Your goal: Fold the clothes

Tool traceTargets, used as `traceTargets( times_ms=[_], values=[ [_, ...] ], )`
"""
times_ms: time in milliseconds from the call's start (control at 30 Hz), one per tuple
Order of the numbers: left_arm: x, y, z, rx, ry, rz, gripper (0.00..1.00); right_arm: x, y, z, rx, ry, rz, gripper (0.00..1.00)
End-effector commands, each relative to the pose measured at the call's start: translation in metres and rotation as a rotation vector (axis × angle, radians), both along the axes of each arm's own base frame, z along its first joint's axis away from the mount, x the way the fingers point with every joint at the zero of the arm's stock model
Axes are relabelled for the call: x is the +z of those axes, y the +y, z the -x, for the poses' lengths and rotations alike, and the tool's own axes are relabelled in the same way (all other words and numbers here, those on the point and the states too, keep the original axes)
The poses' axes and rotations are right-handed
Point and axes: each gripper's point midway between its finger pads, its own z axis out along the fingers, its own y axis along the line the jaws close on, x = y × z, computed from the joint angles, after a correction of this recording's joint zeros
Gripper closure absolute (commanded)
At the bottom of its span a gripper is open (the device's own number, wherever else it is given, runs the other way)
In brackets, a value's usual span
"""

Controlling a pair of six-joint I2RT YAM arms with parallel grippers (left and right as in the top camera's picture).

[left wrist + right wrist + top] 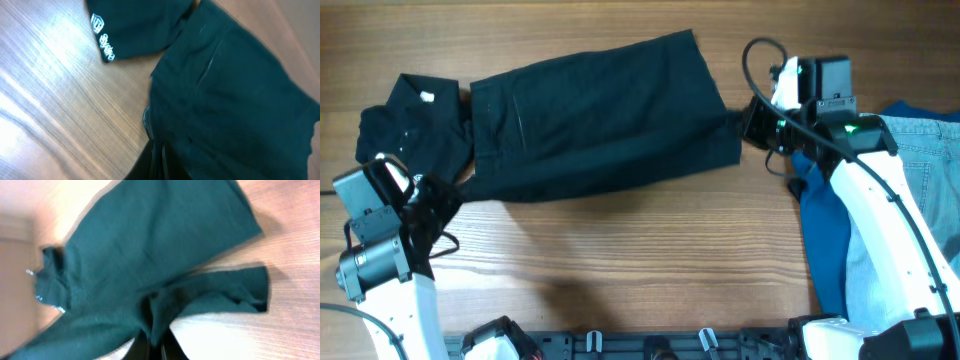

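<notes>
The large black shorts [600,115] lie stretched across the middle of the wooden table. My left gripper [448,190] is shut on their lower left corner; in the left wrist view the fingers [157,160] pinch the fabric edge [230,100]. My right gripper [752,125] is shut on the shorts' right edge; in the right wrist view the fingers [152,347] clamp a fold of the cloth [150,255]. A small black shirt [410,120] with white print [102,42] lies at the far left, beside the shorts.
A blue top [825,230] and light-blue denim jeans [925,160] lie piled at the right edge under my right arm. Bare wooden table [620,260] runs along the front. A black rail [650,345] runs along the front edge.
</notes>
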Motion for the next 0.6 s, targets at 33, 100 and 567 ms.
traceTargets(
  times_ms=[33,100,567],
  values=[
    [0.018,0.009,-0.033,-0.038,-0.109,-0.039,0.96,0.040,0.010,-0.061,-0.028,-0.243,-0.127,0.96],
    [0.016,0.002,-0.049,-0.079,-0.128,-0.047,0.96,0.036,0.012,-0.079,-0.043,-0.276,-0.145,0.96],
    [-0.061,0.013,-0.157,-0.067,-0.126,-0.122,0.96,-0.034,0.034,-0.183,-0.112,-0.405,-0.434,0.96]
  ],
)
